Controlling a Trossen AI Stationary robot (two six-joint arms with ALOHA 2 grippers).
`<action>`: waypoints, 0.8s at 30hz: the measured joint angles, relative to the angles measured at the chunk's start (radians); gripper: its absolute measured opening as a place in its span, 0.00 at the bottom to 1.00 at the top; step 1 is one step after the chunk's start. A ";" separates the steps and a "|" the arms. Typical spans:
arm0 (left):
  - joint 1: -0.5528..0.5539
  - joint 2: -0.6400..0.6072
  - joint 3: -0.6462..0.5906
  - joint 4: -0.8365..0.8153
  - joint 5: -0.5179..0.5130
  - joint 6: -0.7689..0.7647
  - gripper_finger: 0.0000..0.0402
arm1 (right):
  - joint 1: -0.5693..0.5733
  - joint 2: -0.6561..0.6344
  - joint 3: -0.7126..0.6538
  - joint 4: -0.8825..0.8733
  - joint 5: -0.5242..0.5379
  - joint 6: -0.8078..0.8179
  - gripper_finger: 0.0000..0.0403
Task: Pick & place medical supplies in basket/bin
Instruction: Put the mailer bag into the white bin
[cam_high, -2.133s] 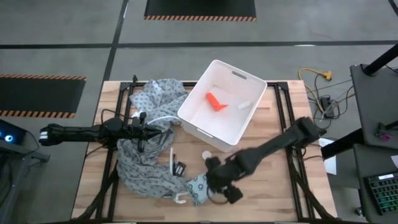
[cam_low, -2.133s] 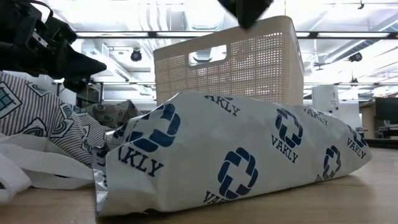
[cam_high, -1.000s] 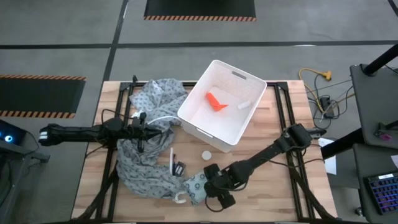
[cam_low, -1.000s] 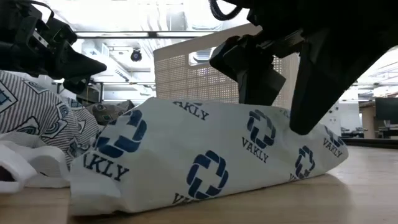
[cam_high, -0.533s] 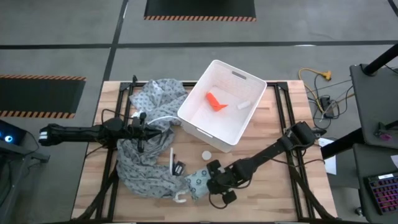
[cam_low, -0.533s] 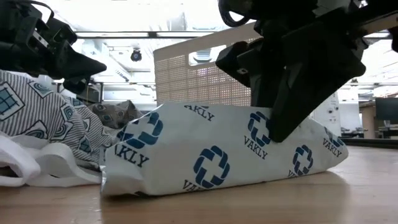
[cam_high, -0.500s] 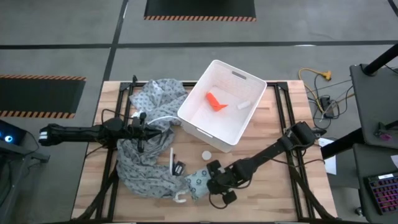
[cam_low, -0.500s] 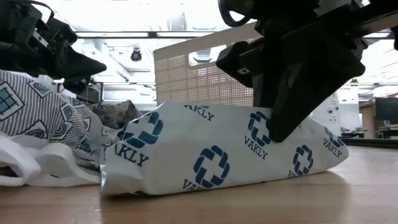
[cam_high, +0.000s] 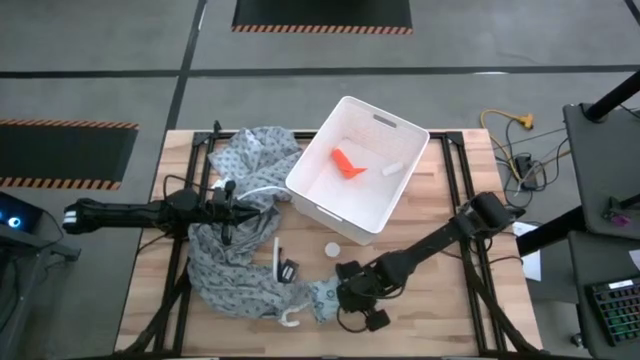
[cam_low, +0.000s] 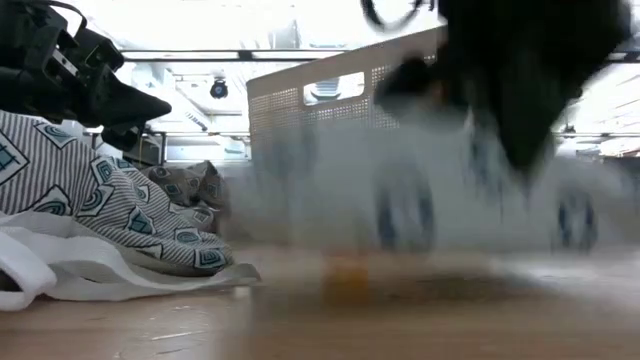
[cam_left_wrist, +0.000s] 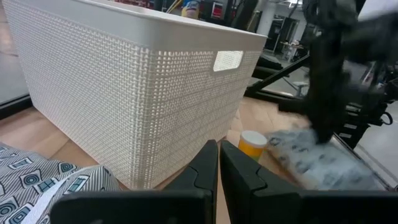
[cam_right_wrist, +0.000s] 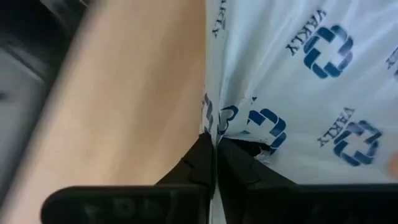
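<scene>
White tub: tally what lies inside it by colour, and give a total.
Orange: 1, the bent object in the tub
White: 1, the short cylinder
Total: 2

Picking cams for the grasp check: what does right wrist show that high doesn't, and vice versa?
Only the right wrist view: the right gripper with fingers shut on the edge of the teal packet, and the packet's ring print.

Only the high view: the white tub holding an orange bent object and a white cylinder, the white disc beside it, the patterned cloth, and the left gripper over that cloth.

Both: the packet, the right gripper and the wooden table.
</scene>
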 joint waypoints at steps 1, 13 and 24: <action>0.000 0.000 0.000 0.000 0.000 0.000 0.00 | -0.004 -0.032 0.000 0.007 -0.005 0.006 0.02; 0.000 -0.001 0.000 0.000 0.000 0.000 0.00 | -0.102 -0.372 0.062 0.046 0.076 0.066 0.02; 0.000 -0.001 0.000 0.000 0.000 0.000 0.00 | -0.336 -0.423 0.273 -0.170 0.325 0.119 0.02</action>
